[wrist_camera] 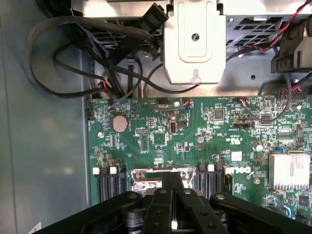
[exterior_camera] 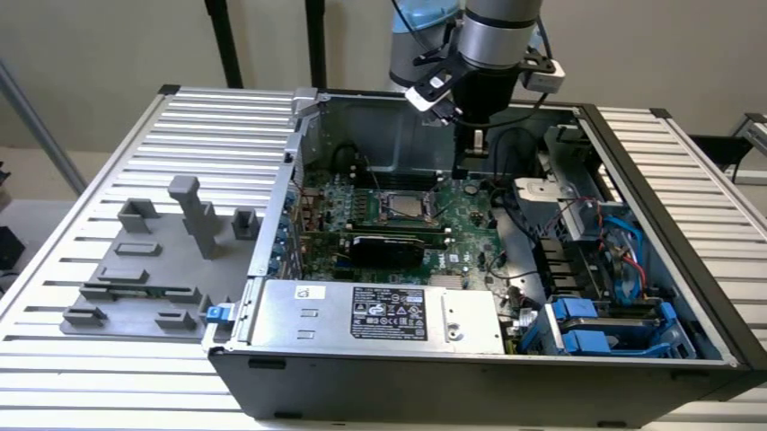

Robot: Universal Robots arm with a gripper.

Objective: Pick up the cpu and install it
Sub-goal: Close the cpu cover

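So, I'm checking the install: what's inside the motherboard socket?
A silvery square, likely the cpu, lies inside the socket. In the wrist view the shut gripper covers the socket's middle; its metal frame is visible beside it.

Elevated exterior; wrist close above motherboard [wrist_camera: 195,141]

Ribbed aluminium table [exterior_camera: 222,121], bearing open computer case [exterior_camera: 480,384] at the exterior view's right, grey fixture plate [exterior_camera: 135,269] with blocks just beside, at the exterior view's left.
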